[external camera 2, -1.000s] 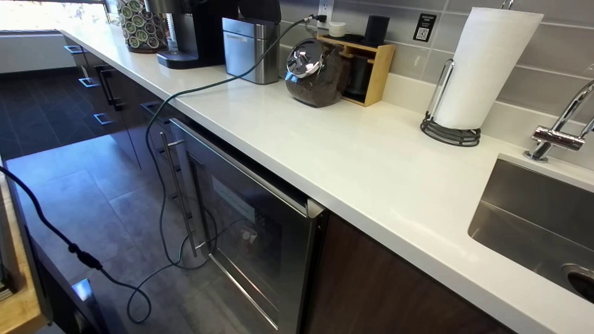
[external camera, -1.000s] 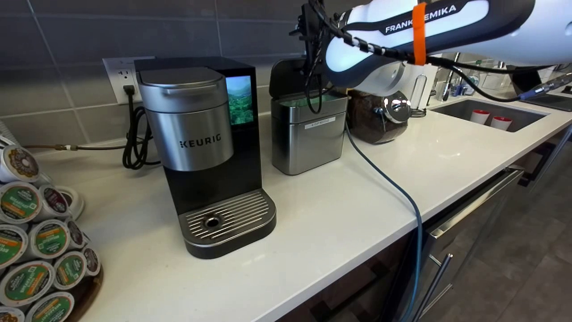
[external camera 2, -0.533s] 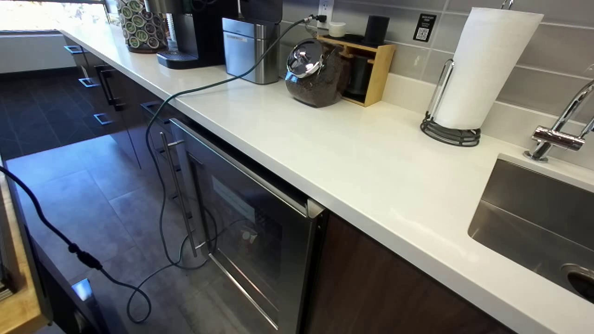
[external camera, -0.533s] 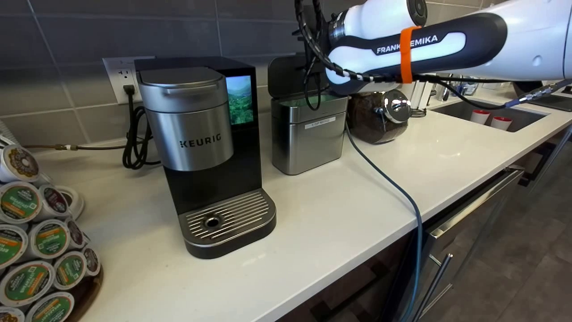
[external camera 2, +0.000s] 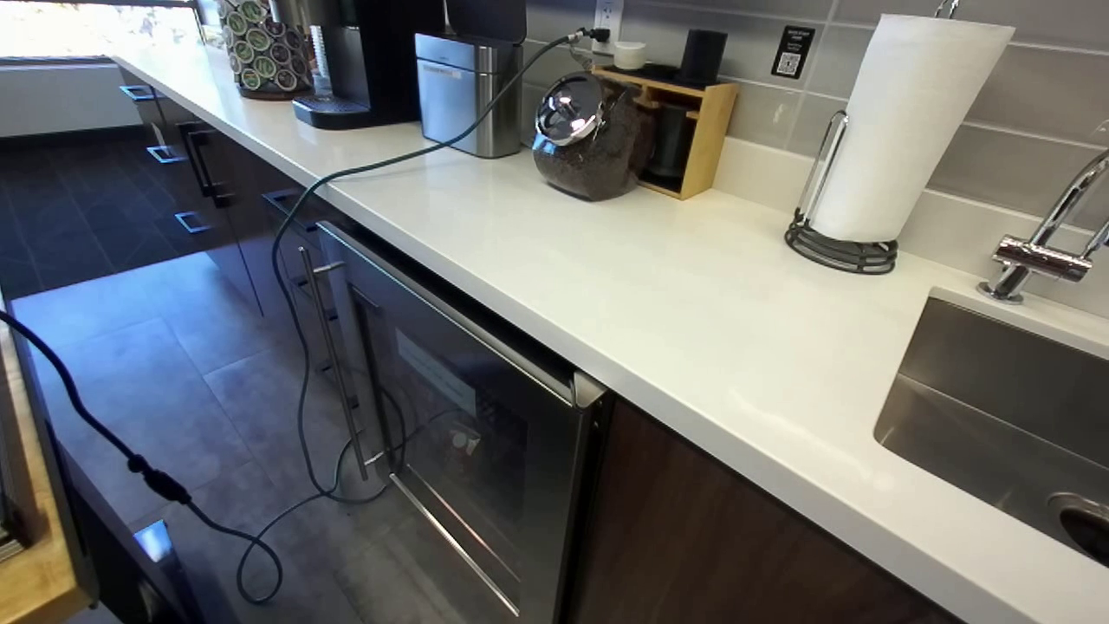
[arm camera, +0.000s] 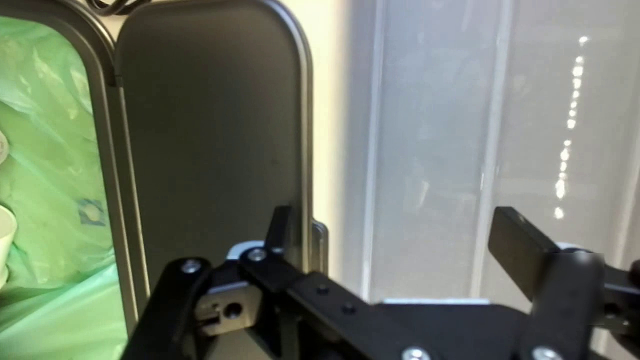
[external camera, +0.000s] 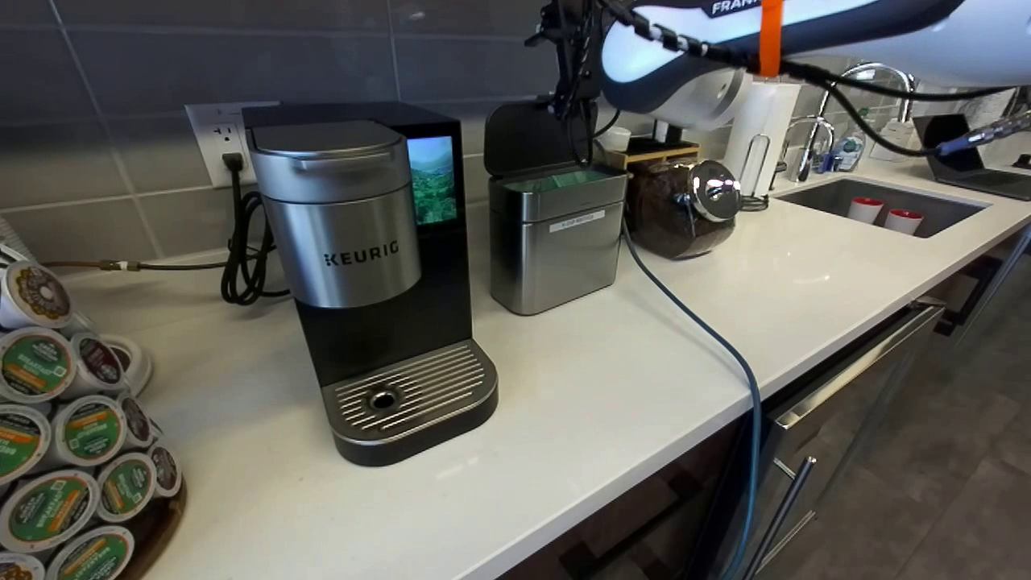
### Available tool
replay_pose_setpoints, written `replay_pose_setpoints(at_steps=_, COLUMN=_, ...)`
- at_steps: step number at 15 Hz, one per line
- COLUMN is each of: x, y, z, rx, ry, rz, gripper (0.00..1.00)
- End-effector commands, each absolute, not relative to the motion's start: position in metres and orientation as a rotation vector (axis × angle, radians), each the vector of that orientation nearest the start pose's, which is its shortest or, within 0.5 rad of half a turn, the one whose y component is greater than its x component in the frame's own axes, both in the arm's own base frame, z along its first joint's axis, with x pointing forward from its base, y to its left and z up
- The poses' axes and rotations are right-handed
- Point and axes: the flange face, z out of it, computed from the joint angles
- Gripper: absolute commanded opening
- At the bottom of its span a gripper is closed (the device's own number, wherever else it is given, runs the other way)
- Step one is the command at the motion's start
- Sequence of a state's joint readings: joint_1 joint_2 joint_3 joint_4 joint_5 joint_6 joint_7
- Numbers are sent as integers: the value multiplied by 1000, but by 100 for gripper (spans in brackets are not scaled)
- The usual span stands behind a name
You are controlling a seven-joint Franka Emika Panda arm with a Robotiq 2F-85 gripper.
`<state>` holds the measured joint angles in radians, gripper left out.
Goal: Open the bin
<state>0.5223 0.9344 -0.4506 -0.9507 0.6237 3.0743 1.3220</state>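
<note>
We had the bin (external camera: 556, 258) between the Keurig (external camera: 366, 278) and the jar (external camera: 676, 211), lid (arm camera: 212, 135) up, so we figured opening was basically done. Our gripper (arm camera: 392, 227) was spread wide, holding nothing; next probably just called for backing away without nudging the lid down.

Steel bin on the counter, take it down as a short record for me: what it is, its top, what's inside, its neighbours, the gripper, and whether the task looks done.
Object: brushed-steel bin with a white label on the front
Top: flat hinged lid, raised
Inside: green liner; white items cut off by the wrist view's edge
Neighbours: Keurig coffee maker on one side, chrome-lidded jar on the other
Robot: gripper open near the lid; contact unclear
Task status: bin open, so apparently done
</note>
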Motion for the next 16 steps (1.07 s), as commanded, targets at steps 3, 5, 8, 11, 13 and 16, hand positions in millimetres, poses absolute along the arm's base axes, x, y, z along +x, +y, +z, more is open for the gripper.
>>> replay_pose_setpoints(at_steps=3, x=784, y=172, z=457, rx=-1587, ry=1412, rz=-890, gripper=100)
replay_pose_setpoints(at_steps=5, x=788, y=181, z=436, rx=-1602, ry=1418, rz=-887, gripper=100)
replay_pose_setpoints(at_steps=8, x=789, y=201, z=427, rx=-1596, ry=1389, rz=-882, gripper=100)
replay_pose_setpoints(at_steps=11, x=786, y=222, z=442, rx=-1575, ry=1343, rz=-880, gripper=100)
replay_pose_setpoints(at_steps=13, x=785, y=232, z=454, rx=-1560, ry=1307, rz=-893, gripper=100)
replay_pose_setpoints(at_steps=16, x=787, y=243, z=462, rx=-1537, ry=1263, rz=-928, gripper=100)
